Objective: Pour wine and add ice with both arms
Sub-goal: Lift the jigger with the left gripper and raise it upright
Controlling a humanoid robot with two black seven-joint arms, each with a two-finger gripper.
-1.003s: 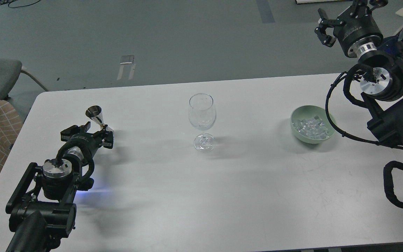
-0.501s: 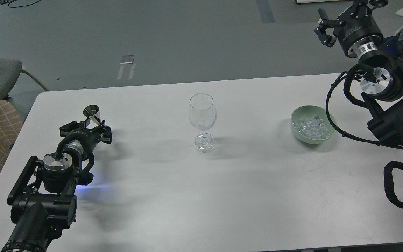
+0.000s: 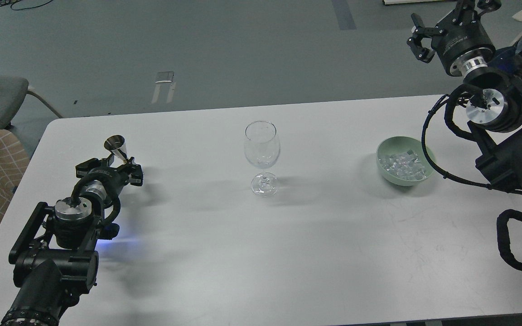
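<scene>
My left pincer [image 3: 115, 168] is closed around a little metal cup [image 3: 116, 148]. The cup stands up just above the pincer, tipped a bit. I think the wine is in it, but I cannot see any.

The glass [image 3: 262, 154] is the thing that matters now. It stands on the table [image 3: 288, 253], well off to the right of my left pincer, with nothing in between. It is tall and straight up, open at the top. My left arm is the nearer one to it. This arm lies low over the table and points forward.

My right pincer [image 3: 428, 36] is up high with its fingers spread and nothing in them. The bowl [image 3: 381, 156] of ice [image 3: 401, 164] sits below it and nearer to me.
</scene>
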